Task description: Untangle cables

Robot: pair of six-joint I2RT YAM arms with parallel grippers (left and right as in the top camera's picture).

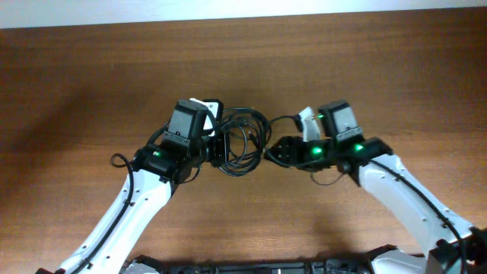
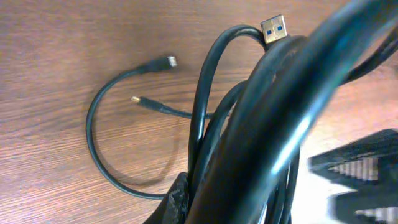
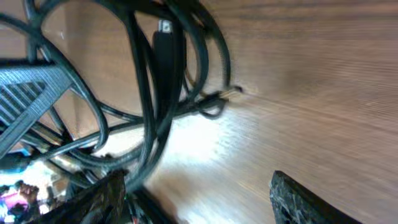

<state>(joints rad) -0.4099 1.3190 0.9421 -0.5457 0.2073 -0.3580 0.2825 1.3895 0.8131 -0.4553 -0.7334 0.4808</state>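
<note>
**Where the grippers meet, the cables hang bundled**

Although both arms reach in from the near edge, only one of them shows plainly how its fingers stand. From overhead, the cables [image 1: 243, 135] form a loose knot of black loops at mid-table [image 1: 91, 84], between the left gripper [image 1: 220, 148] and the right gripper [image 1: 272, 151]. Both grippers touch the bundle's edges.

On the left wrist camera, several thick strands rise close to the lens and fill the right half of the view. A USB plug [image 2: 275, 28] with a blue insert sits at the top of them, pointing up and to the right. One thin strand curves out in a loop [image 2: 93, 140] that hangs above the wood and ends in a small plug [image 2: 169, 61]. A second thin end with a gold tip [image 2: 136, 99] lies inside that loop, apart from the plug. A dark finger [image 2: 176, 200] shows at the bottom edge under the strands. The cables hide the rest, but the left gripper is closed on them.

On the right wrist camera, the fingers [image 3: 303, 200] stand wide apart with bare wood between them. Strands cross the upper left and run down beside the left-hand finger. A black plug [image 3: 165, 37] hangs among them, and a thin end [image 3: 231, 93] sticks out above the wood.
</note>
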